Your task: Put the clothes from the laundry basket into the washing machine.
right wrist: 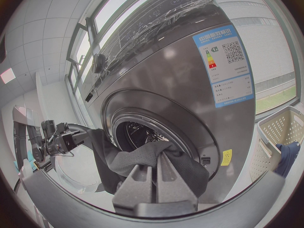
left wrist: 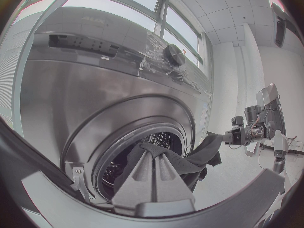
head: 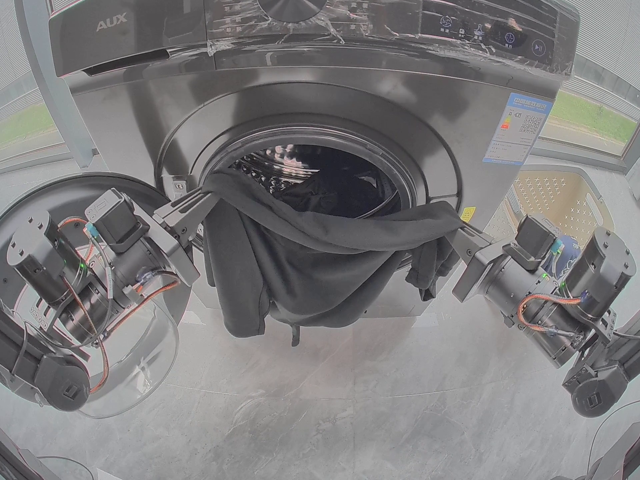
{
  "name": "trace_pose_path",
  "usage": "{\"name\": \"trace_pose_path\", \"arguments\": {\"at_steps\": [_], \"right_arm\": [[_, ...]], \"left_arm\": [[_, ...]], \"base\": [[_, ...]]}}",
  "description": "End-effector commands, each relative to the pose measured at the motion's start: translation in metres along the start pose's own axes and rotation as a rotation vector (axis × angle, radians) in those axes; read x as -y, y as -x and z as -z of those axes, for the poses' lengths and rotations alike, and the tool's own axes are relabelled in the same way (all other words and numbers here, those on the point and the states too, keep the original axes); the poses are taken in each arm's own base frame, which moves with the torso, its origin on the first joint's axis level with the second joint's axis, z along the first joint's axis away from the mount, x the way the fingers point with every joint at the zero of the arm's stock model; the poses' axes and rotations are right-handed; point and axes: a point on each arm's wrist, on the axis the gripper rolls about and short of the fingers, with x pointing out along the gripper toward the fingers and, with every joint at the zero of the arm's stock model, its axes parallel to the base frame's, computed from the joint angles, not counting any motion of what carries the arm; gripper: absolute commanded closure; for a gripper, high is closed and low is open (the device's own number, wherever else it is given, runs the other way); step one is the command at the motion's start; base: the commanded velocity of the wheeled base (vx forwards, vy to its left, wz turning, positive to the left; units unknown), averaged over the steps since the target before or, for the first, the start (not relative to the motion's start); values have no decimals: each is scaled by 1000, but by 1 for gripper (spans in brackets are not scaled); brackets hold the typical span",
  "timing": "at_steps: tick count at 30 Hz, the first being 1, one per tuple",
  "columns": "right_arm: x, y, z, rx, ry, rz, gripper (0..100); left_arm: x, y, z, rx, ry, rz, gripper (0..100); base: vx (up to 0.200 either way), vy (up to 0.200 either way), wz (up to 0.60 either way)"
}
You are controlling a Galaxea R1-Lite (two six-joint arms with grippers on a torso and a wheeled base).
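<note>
1. My left end effector (head: 203, 200) is pressed together on one end of the black garment (head: 313, 248), at the left rim of the washing machine (head: 320, 101) opening.
2. My right end effector (head: 461, 231) is pinching the other end of the same garment, just beside the right rim of the opening.
3. The garment hangs between my 2 end effectors, stretched across the front of the drum mouth (head: 333, 168). Its top edge sags in the middle, and a large fold drops down the machine's front, outside the drum.
4. Dark cloth also shows inside the drum behind it. I cannot tell whether that is part of this garment or a separate piece already loaded.
5. The door (head: 133, 341) stands swung open on my left, so the way in is free.
6. I judge this garment only partly delivered: it is at the mouth but not yet pushed in or let go.
7. The laundry basket (right wrist: 278, 130), on the floor to the machine's right, holds a blue garment (right wrist: 286, 157), so at least 1 more piece remains.
8. The black garment's long axis runs from side to side, roughly level, with its left end a little higher than its right. The loose bulk points down towards the floor.
</note>
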Motion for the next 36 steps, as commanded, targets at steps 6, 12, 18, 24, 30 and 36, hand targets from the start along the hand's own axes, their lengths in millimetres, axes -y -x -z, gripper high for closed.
{"name": "trace_pose_path", "arguments": {"at_steps": [6, 12, 18, 24, 30, 36], "right_arm": [[18, 17, 14, -95, 53, 63, 100], [16, 18, 16, -102, 51, 32, 100], [16, 18, 15, -95, 50, 26, 100], [15, 17, 14, -88, 48, 24, 100], [15, 12, 11, -69, 44, 22, 100], [15, 10, 18, -89, 37, 23, 100]], "left_arm": [[0, -2, -18, 68, -19, -3, 100], [0, -2, -18, 70, -19, -21, 100], [-2, -4, -20, 81, -25, -26, 100], [-1, -4, -21, 83, -24, -23, 100], [0, -4, -20, 81, -23, -22, 100], [1, -9, -25, 103, -24, -12, 100]], "base": [[0, 0, 0], [0, 0, 0], [0, 0, 0], [0, 0, 0], [0, 0, 0], [0, 0, 0]]}}
